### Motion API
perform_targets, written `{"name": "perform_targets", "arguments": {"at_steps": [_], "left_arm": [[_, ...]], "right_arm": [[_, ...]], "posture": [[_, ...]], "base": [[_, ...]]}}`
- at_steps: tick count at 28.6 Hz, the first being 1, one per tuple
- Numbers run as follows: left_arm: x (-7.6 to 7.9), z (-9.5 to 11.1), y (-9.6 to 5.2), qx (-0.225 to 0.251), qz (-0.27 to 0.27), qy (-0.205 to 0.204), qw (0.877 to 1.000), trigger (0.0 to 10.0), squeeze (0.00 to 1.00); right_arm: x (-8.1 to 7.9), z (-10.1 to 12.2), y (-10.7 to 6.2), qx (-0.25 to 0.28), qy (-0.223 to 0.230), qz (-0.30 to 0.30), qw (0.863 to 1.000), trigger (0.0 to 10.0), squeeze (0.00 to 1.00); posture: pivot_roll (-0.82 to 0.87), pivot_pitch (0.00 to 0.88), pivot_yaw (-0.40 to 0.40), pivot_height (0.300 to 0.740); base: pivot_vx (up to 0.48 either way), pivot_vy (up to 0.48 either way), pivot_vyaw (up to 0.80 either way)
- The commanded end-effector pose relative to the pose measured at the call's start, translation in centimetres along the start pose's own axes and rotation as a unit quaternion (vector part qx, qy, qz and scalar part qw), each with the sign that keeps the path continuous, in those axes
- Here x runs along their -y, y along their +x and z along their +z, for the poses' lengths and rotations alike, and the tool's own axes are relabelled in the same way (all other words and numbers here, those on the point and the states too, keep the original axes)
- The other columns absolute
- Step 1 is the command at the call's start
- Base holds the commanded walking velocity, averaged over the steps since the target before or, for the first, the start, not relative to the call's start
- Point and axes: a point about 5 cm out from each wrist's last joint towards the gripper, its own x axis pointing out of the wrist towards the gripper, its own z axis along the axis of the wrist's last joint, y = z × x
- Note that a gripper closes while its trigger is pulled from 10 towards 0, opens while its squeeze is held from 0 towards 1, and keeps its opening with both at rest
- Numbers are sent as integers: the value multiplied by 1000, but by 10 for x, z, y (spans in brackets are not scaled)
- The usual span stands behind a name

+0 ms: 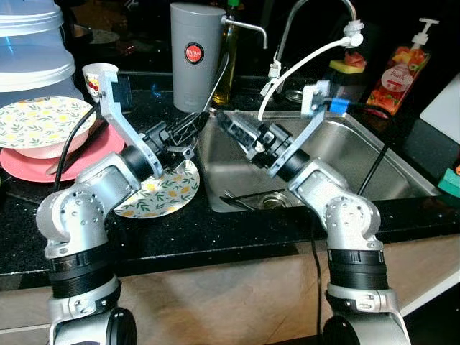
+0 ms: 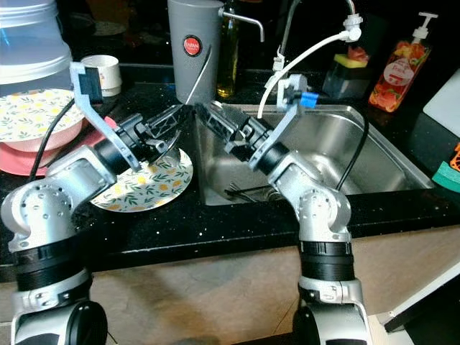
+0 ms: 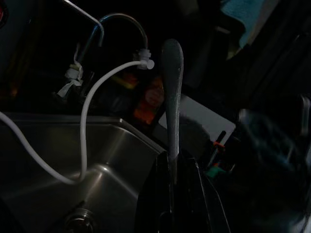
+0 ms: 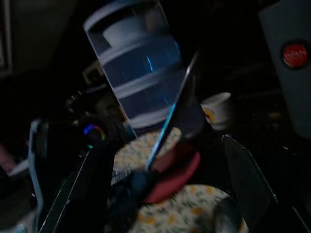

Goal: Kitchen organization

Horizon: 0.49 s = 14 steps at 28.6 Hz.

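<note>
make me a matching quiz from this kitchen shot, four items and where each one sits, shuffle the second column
Items
1. fork
2. floral plate
3. soap bottle
4. spoon

Places
A. held in the left end effector
B. behind the sink's right corner
C. in the basin beside the drain
D. flat on the counter left of the sink

Pairs: 1-C, 2-D, 3-B, 4-A

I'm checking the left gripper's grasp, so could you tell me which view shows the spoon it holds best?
The left wrist view: the spoon rises from the shut left gripper, its handle plain against the dark. In the eye views it is a thin metal line slanting up from the fingers over the sink. The right wrist view shows it blurred.
</note>
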Motion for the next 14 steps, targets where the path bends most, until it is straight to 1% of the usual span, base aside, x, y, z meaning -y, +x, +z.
{"name": "perform_targets", "arguments": {"at_steps": [1,4,5,7,9,10,11,12,13,14], "left_arm": [[8,-2,2,-12,-17,9,1000,0,0],[9,-5,1,-22,-15,16,1000,0,0],[9,-6,1,-24,-14,19,999,0,0],[9,-7,1,-31,-14,26,999,0,0],[11,-10,3,-45,-18,42,998,0,0],[11,-10,3,-45,-18,42,998,0,0],[13,-12,4,-56,-23,54,997,0,0],[13,-12,4,-56,-23,54,997,0,0],[15,-16,4,-69,-27,67,995,0,0],[16,-17,5,-76,-29,74,994,0,0]], "right_arm": [[-1,3,-1,5,11,-1,1000,10000,0],[-4,4,1,6,23,9,1000,10000,0],[-4,4,2,6,25,11,1000,10000,1000],[-5,3,2,-3,27,13,1000,10000,1000],[-6,0,3,-19,22,6,1000,10000,1000],[-6,0,3,-19,22,6,1000,10000,1000],[-6,-1,4,-29,16,2,999,10000,204],[-6,-1,4,-29,16,2,999,10000,204],[-6,-3,5,-40,7,0,999,10000,0],[-5,-5,5,-46,3,-2,999,10000,0]], "posture": [[-35,55,-76,740],[-33,54,-77,740],[-33,54,-78,740],[-34,55,-78,740],[-34,55,-79,740],[-34,55,-79,740],[-35,56,-79,740],[-35,56,-79,740],[-35,56,-79,740],[-35,56,-79,740]], "base": [[0,0,0],[0,0,0],[0,0,0],[0,0,0],[0,0,0],[0,0,0],[0,0,0],[0,0,0],[0,0,0],[0,0,0]]}}
